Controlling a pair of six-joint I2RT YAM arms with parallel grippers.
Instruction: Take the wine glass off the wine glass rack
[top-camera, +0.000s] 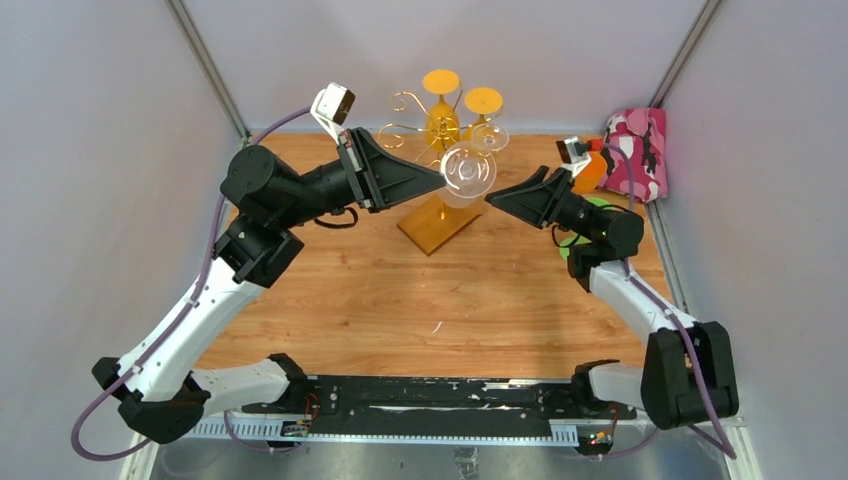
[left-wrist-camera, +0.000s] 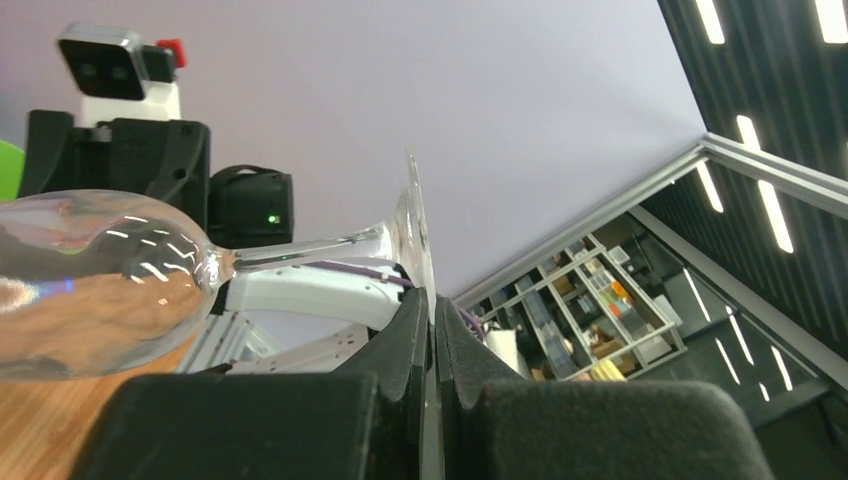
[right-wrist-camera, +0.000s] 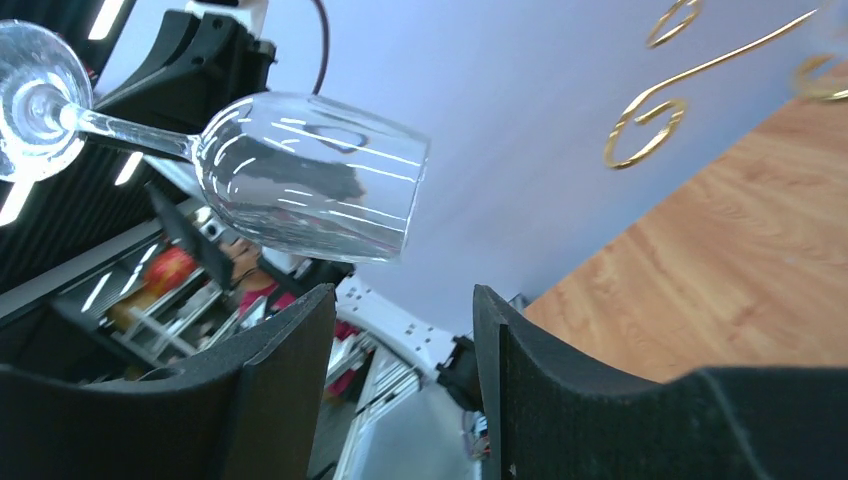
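Left gripper (left-wrist-camera: 431, 306) is clamped on the foot of the glass (left-wrist-camera: 110, 280); glass hangs upside down at upper centre of the top view, in front of the rack (top-camera: 437, 224); right gripper (right-wrist-camera: 403, 300) jaws are apart, the bowl just beyond them.

No text, label, brand or number is showing legibly in any view; the clutter on the shelves (left-wrist-camera: 590, 310) is appearing too small and blurred to read.
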